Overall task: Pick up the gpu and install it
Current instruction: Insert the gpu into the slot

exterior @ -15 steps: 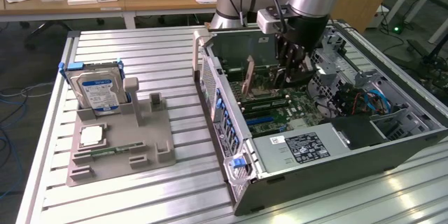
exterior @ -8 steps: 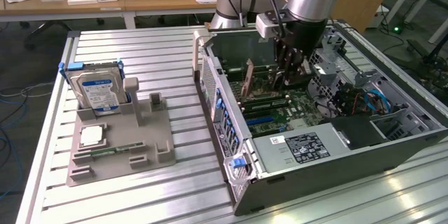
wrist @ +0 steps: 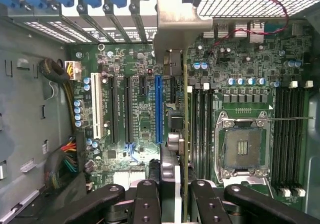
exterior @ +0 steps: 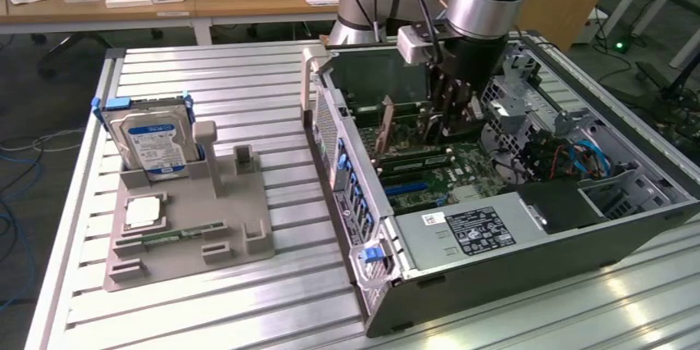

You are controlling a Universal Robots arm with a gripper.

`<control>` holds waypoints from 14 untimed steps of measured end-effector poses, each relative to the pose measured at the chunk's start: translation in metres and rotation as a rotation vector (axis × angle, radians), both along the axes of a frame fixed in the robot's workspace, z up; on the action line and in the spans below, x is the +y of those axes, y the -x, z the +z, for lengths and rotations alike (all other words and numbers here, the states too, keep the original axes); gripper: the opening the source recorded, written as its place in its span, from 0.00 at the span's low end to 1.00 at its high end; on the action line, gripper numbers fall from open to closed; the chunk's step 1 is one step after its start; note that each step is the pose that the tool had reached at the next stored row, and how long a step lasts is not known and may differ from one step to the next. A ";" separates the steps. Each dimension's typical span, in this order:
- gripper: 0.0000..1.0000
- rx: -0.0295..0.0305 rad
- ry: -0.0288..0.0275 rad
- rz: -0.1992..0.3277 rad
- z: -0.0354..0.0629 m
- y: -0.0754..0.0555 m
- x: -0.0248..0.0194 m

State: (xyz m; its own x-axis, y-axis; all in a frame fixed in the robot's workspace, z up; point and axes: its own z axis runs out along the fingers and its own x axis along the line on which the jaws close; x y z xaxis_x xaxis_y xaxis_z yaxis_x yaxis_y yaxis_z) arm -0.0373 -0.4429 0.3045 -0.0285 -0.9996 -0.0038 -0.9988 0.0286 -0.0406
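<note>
The fingers [wrist: 200, 204] are closed on the gpu [wrist: 184, 149], clamping the thin card edge-on between the two black finger pads so that its board hangs vertically below the wrist. This grip keeps the connector edge pointing down at the motherboard [wrist: 145, 114] and the silver end bracket [wrist: 175, 23] pointing toward the slotted rear panel [wrist: 75, 28] of the case, which is the orientation an expansion card needs for seating.

In the wrist view the card runs along a line parallel to the expansion slots, just beside the blue slot [wrist: 158, 108] and between it and the memory slots [wrist: 202, 124]. Whether the card edge already touches a slot cannot be told.

In the exterior view the gripper [exterior: 451, 125] is lowered inside the open computer case [exterior: 514, 235], which lies on its side on the table [exterior: 219, 284] so that the slots face upward. At 9 o'clock from the case, well apart, a grey fixture [exterior: 197, 227] holds a hard drive [exterior: 153, 145] upright. The card is judged to be at the insertion stage, not yet confirmed seated.
</note>
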 end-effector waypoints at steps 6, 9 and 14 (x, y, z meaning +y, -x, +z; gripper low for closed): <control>0.28 0.0018 0.0015 0.000 -0.0080 0.003 0.0003; 0.28 0.0021 0.0045 0.000 -0.0116 0.006 0.0003; 0.28 0.0020 0.0049 0.001 -0.0189 0.006 -0.0006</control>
